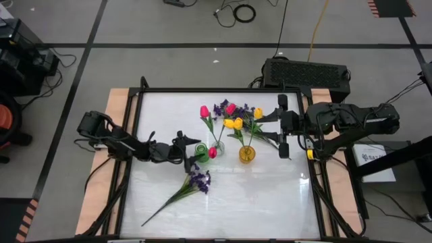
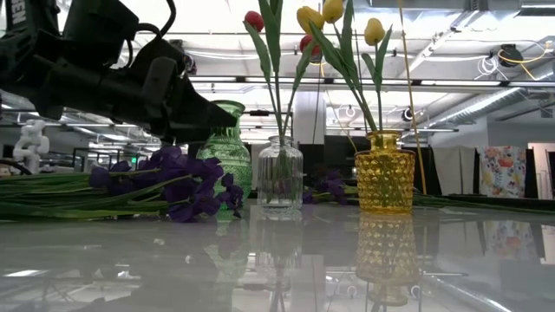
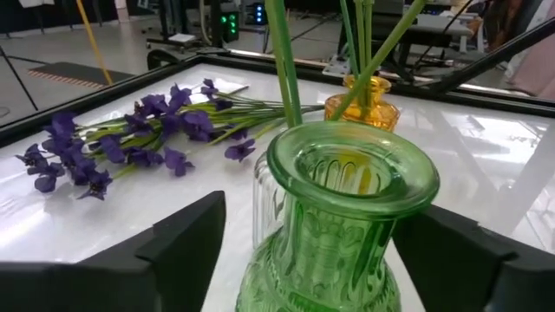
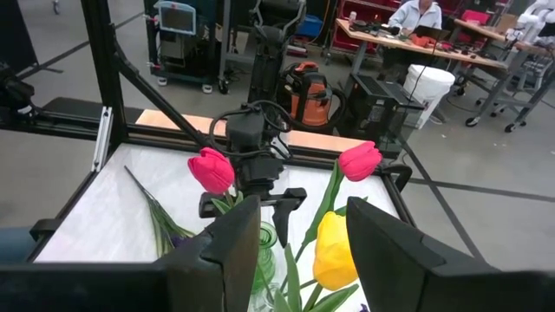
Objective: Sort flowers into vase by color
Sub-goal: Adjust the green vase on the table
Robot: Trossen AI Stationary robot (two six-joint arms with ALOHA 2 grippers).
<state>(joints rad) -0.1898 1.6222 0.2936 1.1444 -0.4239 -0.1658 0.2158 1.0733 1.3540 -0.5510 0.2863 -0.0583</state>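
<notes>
Glossy white tabletop (image 2: 286, 260) mirrors three glass vases — ribbed green (image 3: 334, 225), clear (image 2: 280, 176), knobbly amber (image 2: 385, 173).

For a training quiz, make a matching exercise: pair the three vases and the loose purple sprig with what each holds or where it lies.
Things:
1. green ribbed glass vase
2. small clear glass vase
3. yellow bumpy glass vase
4. bushy purple flower sprig

States:
a. holds yellow tulips
b. lies flat on the white tabletop
c. holds no flowers, between the left end effector's fingers
d. holds pink-red tulips

Pairs: 1-c, 2-d, 3-a, 4-b
</notes>
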